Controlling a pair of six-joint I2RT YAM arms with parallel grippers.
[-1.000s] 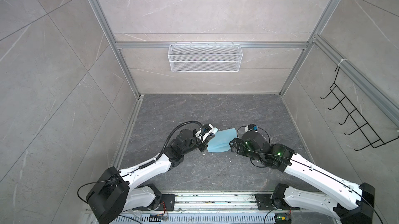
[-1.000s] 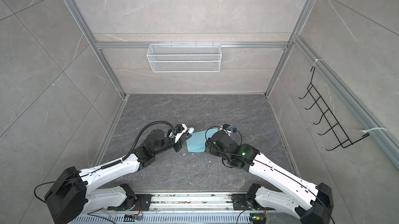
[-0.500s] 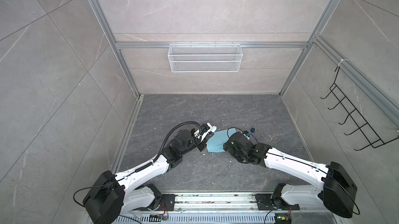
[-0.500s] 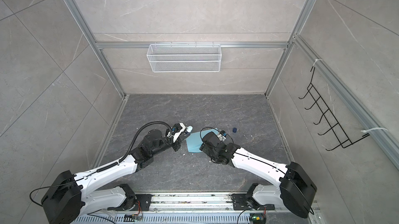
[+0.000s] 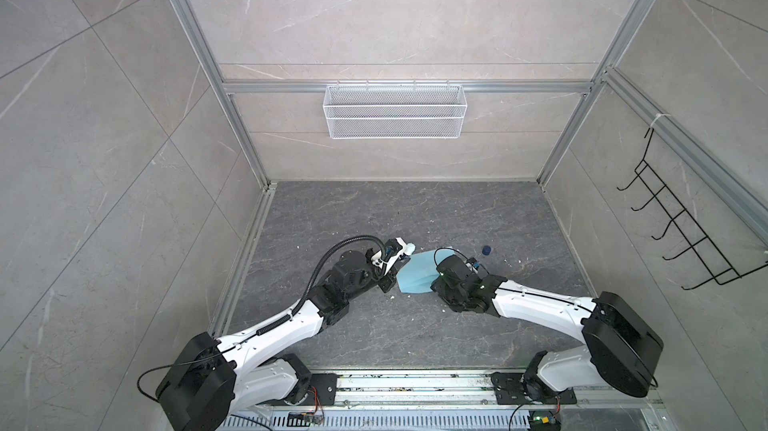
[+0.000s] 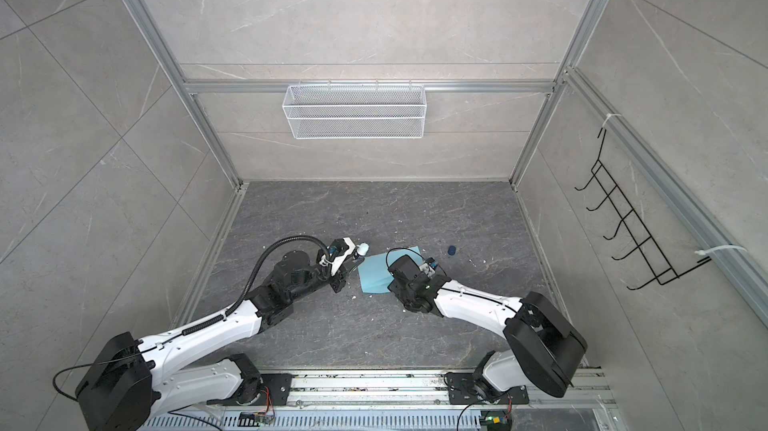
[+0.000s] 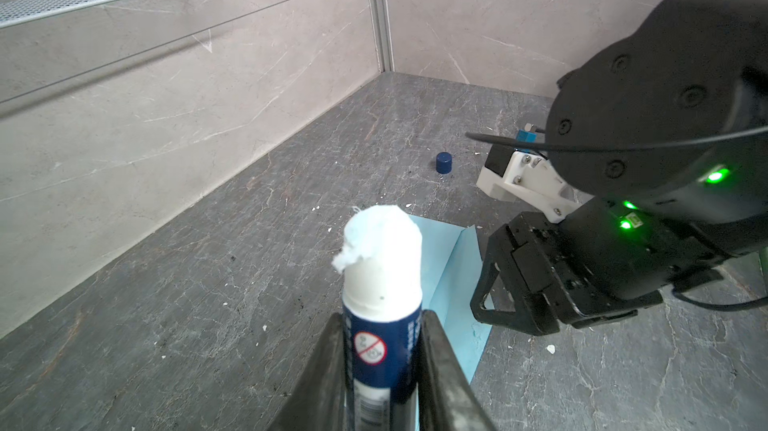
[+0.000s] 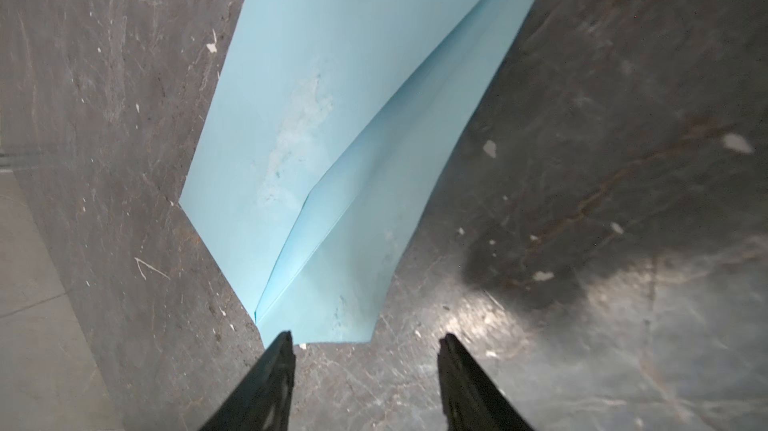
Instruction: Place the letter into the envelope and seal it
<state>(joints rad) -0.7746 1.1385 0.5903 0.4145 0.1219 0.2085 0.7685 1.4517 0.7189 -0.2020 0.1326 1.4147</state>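
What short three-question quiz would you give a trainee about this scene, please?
1. True or false: the left gripper is shut on an uncapped glue stick.
2. Where is the dark blue cap? A in the wire basket; B on the table; C on the hook rack.
3. Fill in: the right gripper has its jaws ___ at the edge of the envelope.
Key: 1 true; 2 B; 3 open.

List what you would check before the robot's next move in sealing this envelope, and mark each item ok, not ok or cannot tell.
1. Letter inside envelope: cannot tell; none in sight.
2. Left hand grips glue stick, uncapped: ok.
3. Glue smear on envelope: ok.
4. Flap folded over: ok.
5. Flap stuck flat: cannot tell.
6. Right hand open, by envelope's end: ok.
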